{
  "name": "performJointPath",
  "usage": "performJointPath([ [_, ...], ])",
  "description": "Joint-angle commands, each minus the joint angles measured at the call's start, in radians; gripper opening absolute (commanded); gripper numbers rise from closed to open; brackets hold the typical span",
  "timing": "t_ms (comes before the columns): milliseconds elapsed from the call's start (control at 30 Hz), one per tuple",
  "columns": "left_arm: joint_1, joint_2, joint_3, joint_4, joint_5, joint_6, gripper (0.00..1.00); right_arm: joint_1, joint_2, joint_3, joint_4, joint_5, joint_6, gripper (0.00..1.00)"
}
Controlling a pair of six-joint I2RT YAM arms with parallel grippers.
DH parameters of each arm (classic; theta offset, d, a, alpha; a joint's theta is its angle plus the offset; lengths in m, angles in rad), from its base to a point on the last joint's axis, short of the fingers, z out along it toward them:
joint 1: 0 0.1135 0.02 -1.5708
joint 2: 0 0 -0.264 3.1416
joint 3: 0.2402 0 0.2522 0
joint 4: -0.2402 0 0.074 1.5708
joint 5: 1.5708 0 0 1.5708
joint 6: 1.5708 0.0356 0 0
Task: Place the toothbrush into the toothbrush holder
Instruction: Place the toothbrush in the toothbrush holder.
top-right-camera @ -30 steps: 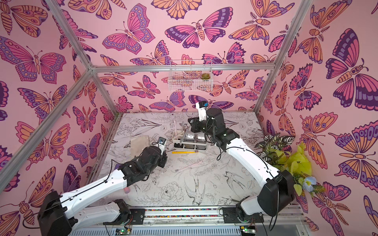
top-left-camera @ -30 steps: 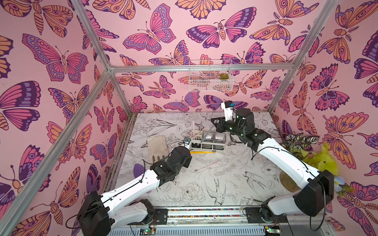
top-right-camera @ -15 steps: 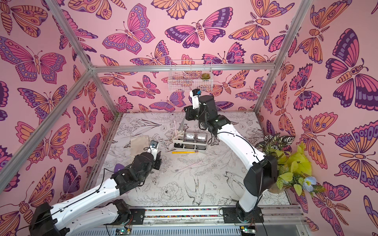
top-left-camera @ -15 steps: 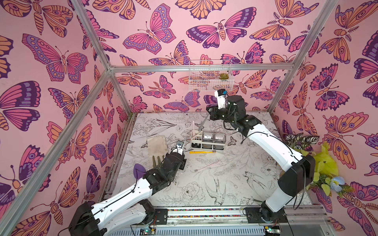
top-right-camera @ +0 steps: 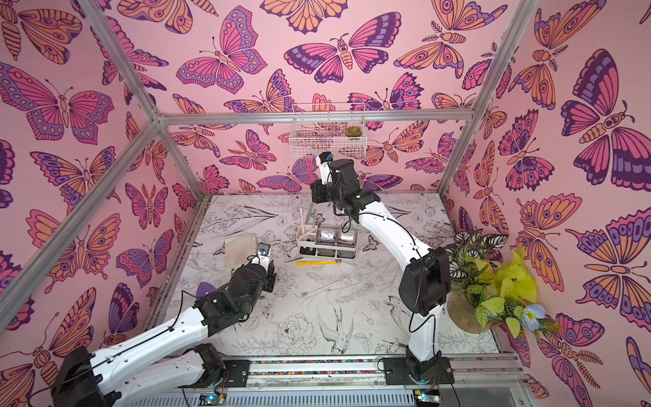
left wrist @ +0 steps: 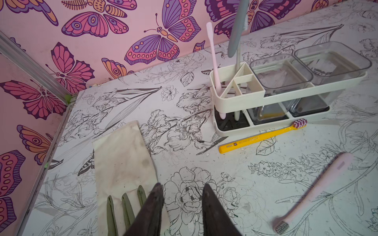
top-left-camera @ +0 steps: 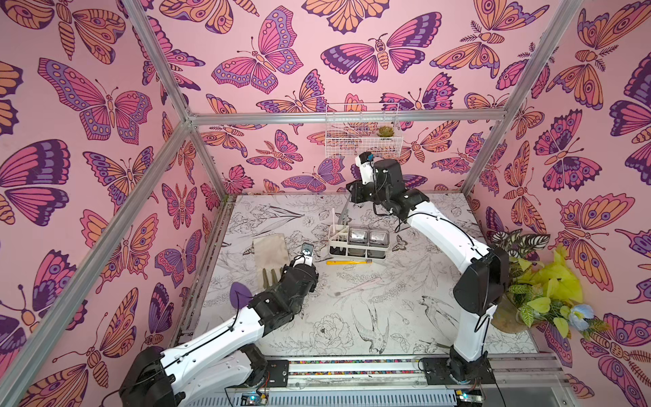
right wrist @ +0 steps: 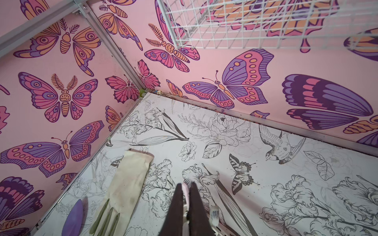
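The white toothbrush holder (top-left-camera: 355, 254) (top-right-camera: 326, 254) (left wrist: 306, 90) stands mid-floor, with a pink brush (left wrist: 213, 57) and a white-stemmed brush (left wrist: 236, 85) upright in its slots. High above its slot end, under the wire basket, my right gripper (top-left-camera: 349, 201) (right wrist: 185, 185) is shut on the upper end of a grey toothbrush (top-left-camera: 344, 213) (top-right-camera: 312, 217) (left wrist: 235, 36). The brush hangs handle-down, its end just over the holder. Only a pale strip shows between the jaws in the right wrist view. My left gripper (left wrist: 183, 187) is open and empty, low over the floor beside the glove.
A yellow toothbrush (top-left-camera: 348, 262) (left wrist: 259, 138) lies along the holder's front, and a pink one (left wrist: 319, 183) lies nearer the front. A cream glove (top-left-camera: 271, 250) (right wrist: 131, 177) and a purple piece (top-left-camera: 237, 294) lie at the left. The wire basket (top-left-camera: 363, 141) hangs on the back wall. Plants (top-left-camera: 539, 282) stand at the right.
My right arm has risen and swung back toward the wall, lifting the grey toothbrush over the holder. My left arm has drawn back from the holder and its jaws have widened.
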Motion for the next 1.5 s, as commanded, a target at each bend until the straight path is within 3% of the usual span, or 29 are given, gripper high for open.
performJointPath([
  [0, 0.006, 0.0, -0.009, 0.009, -0.022, 0.002, 0.35, 0.013, 0.025, 0.036, -0.025, 0.026, -0.036, 0.0],
  [467, 0.012, 0.007, -0.01, 0.011, -0.03, 0.006, 0.36, 0.079, 0.109, 0.068, -0.039, 0.114, -0.127, 0.0],
  [733, 0.013, 0.019, -0.009, 0.01, -0.026, 0.005, 0.37, 0.106, 0.121, 0.008, 0.016, 0.175, -0.147, 0.0],
  [1467, 0.014, 0.034, -0.005, 0.011, -0.019, 0.005, 0.39, 0.118, 0.133, -0.116, 0.134, 0.252, -0.096, 0.0],
])
